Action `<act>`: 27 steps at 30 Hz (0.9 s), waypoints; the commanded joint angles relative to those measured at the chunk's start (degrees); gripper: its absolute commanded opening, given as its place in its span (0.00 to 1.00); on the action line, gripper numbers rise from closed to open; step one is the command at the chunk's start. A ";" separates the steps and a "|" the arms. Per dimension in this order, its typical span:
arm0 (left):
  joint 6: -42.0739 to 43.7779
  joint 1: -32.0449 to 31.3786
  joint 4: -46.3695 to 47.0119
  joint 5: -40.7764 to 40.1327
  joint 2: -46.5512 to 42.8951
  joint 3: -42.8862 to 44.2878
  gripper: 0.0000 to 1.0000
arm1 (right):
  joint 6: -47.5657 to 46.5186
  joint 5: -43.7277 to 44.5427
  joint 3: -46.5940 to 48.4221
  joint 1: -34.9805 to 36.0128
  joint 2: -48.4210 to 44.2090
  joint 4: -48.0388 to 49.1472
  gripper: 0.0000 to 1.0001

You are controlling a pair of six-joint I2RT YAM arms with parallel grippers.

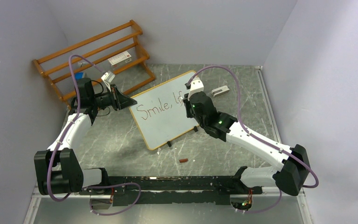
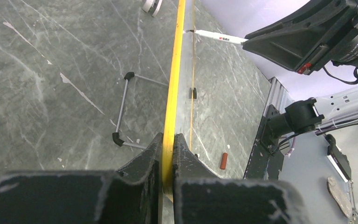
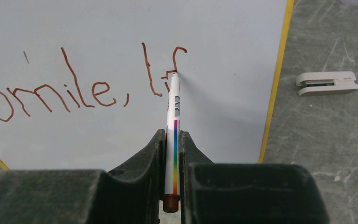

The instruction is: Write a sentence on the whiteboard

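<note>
Grey marbled tabletop [image 1: 121, 144], pale lilac walls: you have the whiteboard [image 1: 165, 126] propped on its small black feet at the centre, between both arms. Your left pincer [image 2: 168, 151] is clenched on the board's yellow-wood frame at its left end. Your right pincer [image 3: 172, 140] is grasping a slim white marker [image 3: 174, 107] near its back end, tip touching the board. The sentence [image 1: 154, 111] so far reads "Smile," plus the first strokes of a second word, in red-brown ink.

The board looks light, stiff and slick-faced, likely to skate or tip under pen pressure, so the frame edge seems the place to hold it. The smooth marker may twist in the grip.

Behind, an orange wooden rack [image 1: 93, 46] carries a small white box [image 1: 120, 58] on a middle shelf. A brown cap [image 1: 183, 160] lies loose near the board's front.
</note>
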 commanded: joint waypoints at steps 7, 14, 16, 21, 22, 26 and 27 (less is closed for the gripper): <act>5.68 0.08 -2.85 -6.67 1.87 -0.35 0.05 | 0.59 2.67 0.23 -1.08 -0.11 1.13 0.00; 5.73 0.09 -2.84 -6.74 1.83 -0.36 0.05 | 0.83 2.83 0.02 -1.31 -0.27 1.24 0.00; 5.75 0.07 -2.89 -6.80 1.74 -0.33 0.05 | 0.96 3.13 0.03 -1.37 -0.33 1.16 0.00; 5.84 0.06 -3.02 -6.85 1.74 -0.27 0.05 | 1.05 3.34 -0.07 -1.44 -0.58 1.32 0.00; 5.78 0.07 -2.96 -6.85 1.74 -0.31 0.05 | 0.98 3.31 -0.08 -1.51 -0.60 1.25 0.00; 5.84 0.08 -3.13 -6.91 1.74 -0.28 0.05 | 0.70 1.62 -0.59 -1.53 -1.82 1.67 0.00; 5.84 0.10 -3.13 -6.97 1.74 -0.27 0.05 | 0.78 1.48 -0.60 -1.53 -2.25 1.54 0.00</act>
